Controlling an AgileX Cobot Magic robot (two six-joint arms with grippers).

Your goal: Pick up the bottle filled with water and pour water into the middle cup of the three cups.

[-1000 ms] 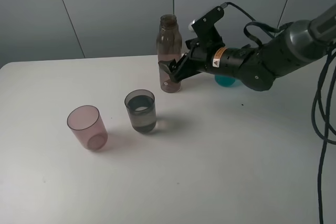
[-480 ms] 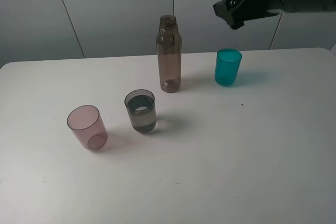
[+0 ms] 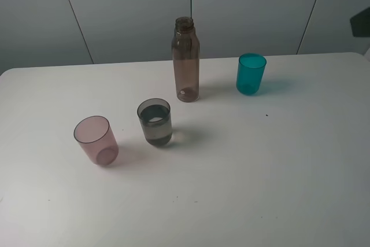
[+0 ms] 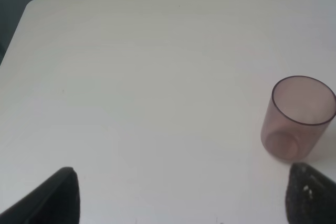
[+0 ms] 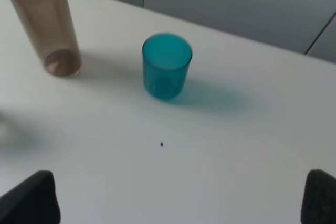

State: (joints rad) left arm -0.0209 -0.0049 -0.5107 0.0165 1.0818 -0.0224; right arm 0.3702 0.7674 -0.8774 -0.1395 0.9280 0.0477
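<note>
The bottle (image 3: 186, 62) stands upright and uncapped at the back of the white table (image 3: 243, 172), with nothing holding it. It also shows in the right wrist view, bottle (image 5: 44, 24). In front of it, to the left, sits the smoky grey middle cup (image 3: 155, 122) with liquid in it. The pink cup (image 3: 96, 140) is further left and the teal cup (image 3: 251, 73) is at the back right. My right gripper (image 5: 176, 195) is open and empty, drawn back from the teal cup (image 5: 167, 66). My left gripper (image 4: 184, 184) is open and empty, with the pink cup (image 4: 299, 116) ahead of one finger.
A dark part of the right arm (image 3: 361, 24) shows at the right edge of the high view. Grey wall panels (image 3: 115, 10) rise behind the table. A small dark speck (image 3: 266, 115) lies on the table in front of the teal cup.
My right gripper was at the bottle a second ago. It has since lifted away up and to the right, almost out of the high view. The bottle and cups have stayed put.
</note>
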